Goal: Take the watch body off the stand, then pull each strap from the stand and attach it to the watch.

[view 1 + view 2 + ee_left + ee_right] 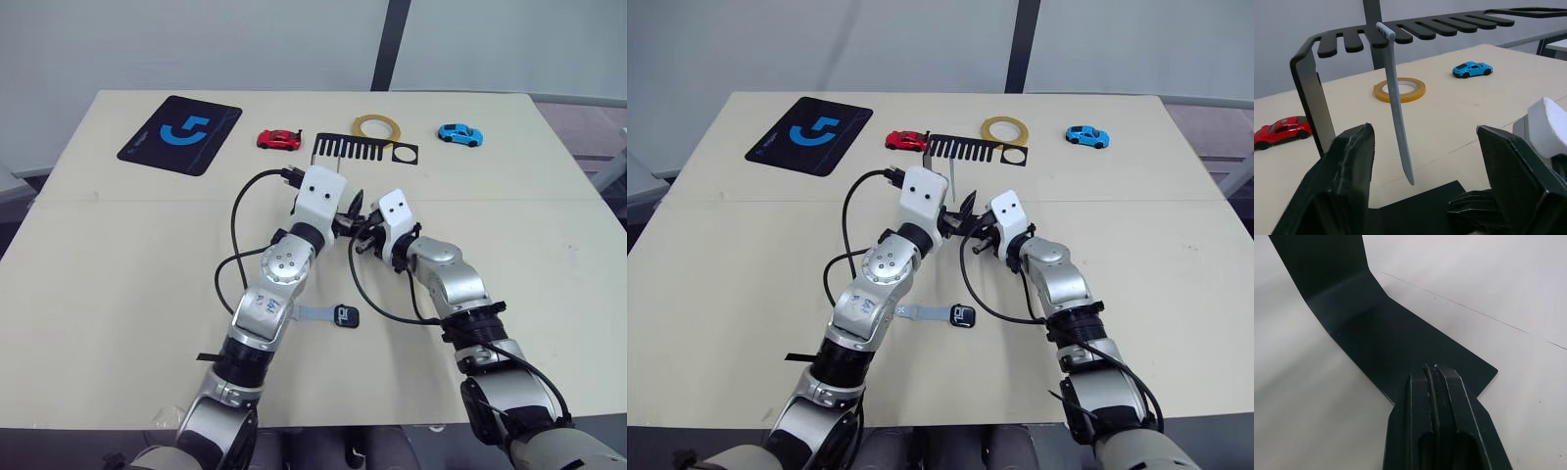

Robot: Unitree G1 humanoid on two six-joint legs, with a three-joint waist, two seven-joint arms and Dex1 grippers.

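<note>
The black stand (364, 149) is at the table's far middle, its comb top (1415, 30) overhead in the left wrist view. One pale grey-blue strap (1399, 115) hangs from a slot. My left gripper (1424, 131) is open, a finger on each side of that strap and short of it. The right gripper (1431, 368) is shut, its tips resting on the stand's base plate (1376, 333). The watch body (345, 315) lies on the table near me with the other strap (313, 313) joined to it.
A black mouse pad (181, 132) with a blue logo lies at the far left. A red toy car (279, 140), a yellow tape roll (379, 125) and a blue toy car (460, 133) sit along the far side around the stand.
</note>
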